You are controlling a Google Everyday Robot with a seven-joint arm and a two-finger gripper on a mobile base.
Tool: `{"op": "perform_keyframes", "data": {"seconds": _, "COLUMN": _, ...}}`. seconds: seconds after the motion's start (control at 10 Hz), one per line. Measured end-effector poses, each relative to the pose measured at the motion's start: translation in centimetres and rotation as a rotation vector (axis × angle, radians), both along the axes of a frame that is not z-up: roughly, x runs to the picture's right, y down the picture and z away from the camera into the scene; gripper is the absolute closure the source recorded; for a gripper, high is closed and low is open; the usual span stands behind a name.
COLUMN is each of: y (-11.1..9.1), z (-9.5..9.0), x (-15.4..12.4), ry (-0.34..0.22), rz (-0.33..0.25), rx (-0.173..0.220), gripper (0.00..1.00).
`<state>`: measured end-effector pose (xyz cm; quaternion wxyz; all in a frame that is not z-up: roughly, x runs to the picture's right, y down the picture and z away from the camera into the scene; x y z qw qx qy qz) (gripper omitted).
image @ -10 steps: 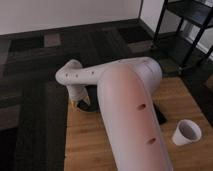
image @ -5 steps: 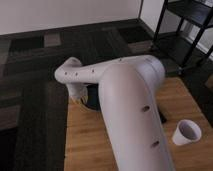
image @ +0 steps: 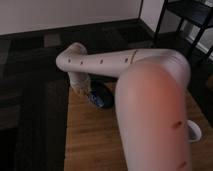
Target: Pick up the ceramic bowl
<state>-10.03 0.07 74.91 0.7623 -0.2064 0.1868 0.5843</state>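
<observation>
Carpet [image: 30, 75], dark with grey patches, fills the left side and the far floor, up to a pale wall [image: 70, 12] along the top. Wooden surface [image: 92, 135], warm tan with visible grain, starts just right of that dark strip and runs off the bottom edge.

Arm [image: 107, 61], white and tubular, reaches from the right toward the surface's far left corner, where its wrist bends downward. Gripper [image: 91, 96] sits at the lower end of that wrist, right at the near-left rim of the ceramic bowl [image: 105, 94]. Jaws: shut on the bowl's rim; a small bluish patch shows at that spot.

Bowl itself dark and glossy, held up off the surface near its far edge, partly hidden by the arm above and the big upper-arm segment to its right.

Upper-arm segment [image: 155, 125], close to the lens, pinkish-white, blocks the middle right of the surface. White cup [image: 195, 131] peeks out beyond it at the right, well apart from the bowl. Black metal shelf [image: 187, 12] stands on the floor at top right.
</observation>
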Motion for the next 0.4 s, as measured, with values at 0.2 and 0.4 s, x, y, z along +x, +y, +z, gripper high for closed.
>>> {"op": "perform_keyframes", "data": {"seconds": 0.2, "y": -2.0, "z": -2.5, "x": 0.6, "ry": -0.013, "rz": 0.016, "rx": 0.039, "gripper": 1.0}}
{"op": "perform_keyframes", "data": {"seconds": 0.4, "y": -2.8, "z": -3.7, "x": 1.0, "ry": -0.024, "rz": 0.023, "rx": 0.052, "gripper": 1.0}}
